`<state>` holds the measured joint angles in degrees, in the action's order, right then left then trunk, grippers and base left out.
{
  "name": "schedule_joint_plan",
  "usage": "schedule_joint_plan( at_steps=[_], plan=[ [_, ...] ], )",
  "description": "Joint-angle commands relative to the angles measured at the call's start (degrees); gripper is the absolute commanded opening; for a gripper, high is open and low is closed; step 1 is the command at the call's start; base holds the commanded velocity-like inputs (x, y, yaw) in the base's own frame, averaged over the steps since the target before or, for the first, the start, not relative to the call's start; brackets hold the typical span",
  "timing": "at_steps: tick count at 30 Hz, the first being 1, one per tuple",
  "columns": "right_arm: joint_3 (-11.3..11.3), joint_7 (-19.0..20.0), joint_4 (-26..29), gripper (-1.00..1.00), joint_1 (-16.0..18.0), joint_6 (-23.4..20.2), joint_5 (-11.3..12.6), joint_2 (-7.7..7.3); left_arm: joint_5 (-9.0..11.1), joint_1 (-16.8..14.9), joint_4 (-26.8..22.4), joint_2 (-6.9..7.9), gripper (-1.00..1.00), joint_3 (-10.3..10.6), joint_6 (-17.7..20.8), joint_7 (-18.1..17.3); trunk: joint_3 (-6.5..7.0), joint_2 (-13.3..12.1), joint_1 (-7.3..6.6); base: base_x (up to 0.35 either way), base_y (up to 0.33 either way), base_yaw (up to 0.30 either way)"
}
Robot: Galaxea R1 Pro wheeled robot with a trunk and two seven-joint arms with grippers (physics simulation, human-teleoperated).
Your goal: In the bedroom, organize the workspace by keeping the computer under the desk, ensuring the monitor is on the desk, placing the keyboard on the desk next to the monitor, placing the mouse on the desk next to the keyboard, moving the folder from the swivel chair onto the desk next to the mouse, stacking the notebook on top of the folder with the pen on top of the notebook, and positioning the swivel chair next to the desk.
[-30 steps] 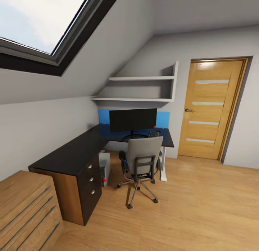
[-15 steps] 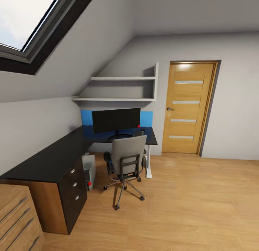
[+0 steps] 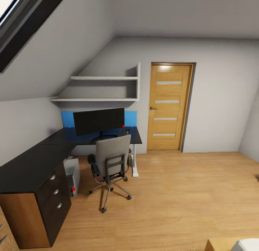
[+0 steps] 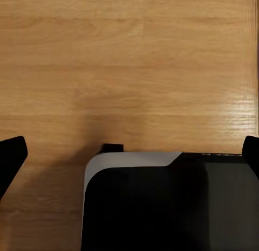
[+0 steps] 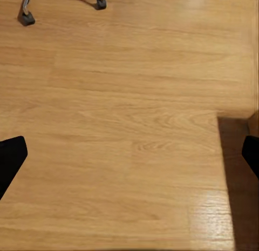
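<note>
Two grippers, left gripper (image 4: 129, 157) and right gripper (image 5: 129, 157), both spread wide with nothing between the fingertips, pointed down at wood floor (image 5: 124, 127), with a large black-and-grey object also below the left one; chair castors lie ahead of the right one. Well away from both, the swivel chair (image 3: 110, 161) faces the black L-shaped surface (image 3: 32, 161), back toward the camera; the monitor (image 3: 99, 121) stands on the far wing, something small and dark beside its base, too small to identify. Computer (image 3: 72, 175) sits on the floor under the surface, just beside the drawer unit (image 3: 55, 199).
</note>
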<state>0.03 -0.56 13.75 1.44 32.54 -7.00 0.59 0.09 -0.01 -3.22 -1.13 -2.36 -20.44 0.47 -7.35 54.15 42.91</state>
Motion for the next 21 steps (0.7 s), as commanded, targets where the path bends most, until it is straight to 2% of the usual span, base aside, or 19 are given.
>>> schedule_joint_plan(
  at_steps=[1, 11, 21],
  plan=[
    [-0.03, -0.06, -0.02, 1.00, 0.05, 0.15, -0.26, -0.01, 0.00, -0.02, -0.03, -0.01, 1.00, -0.19, -0.13, 0.05, -0.08, 0.05, 0.01, 0.000, 0.000, -0.290],
    [-0.25, -0.20, 0.07, 1.00, 0.05, 0.15, -0.06, 0.20, 0.00, 0.01, -0.06, 0.00, 1.00, -0.19, -0.16, 0.04, -0.23, 0.05, 0.01, 0.000, 0.000, -0.258],
    [-0.37, -0.40, 0.04, 1.00, 0.05, 0.07, 0.13, 0.37, 0.00, 0.00, -0.05, -0.01, 1.00, -0.19, -0.17, 0.04, -1.05, 0.05, 0.01, 0.000, 0.000, -0.039]
  ],
)
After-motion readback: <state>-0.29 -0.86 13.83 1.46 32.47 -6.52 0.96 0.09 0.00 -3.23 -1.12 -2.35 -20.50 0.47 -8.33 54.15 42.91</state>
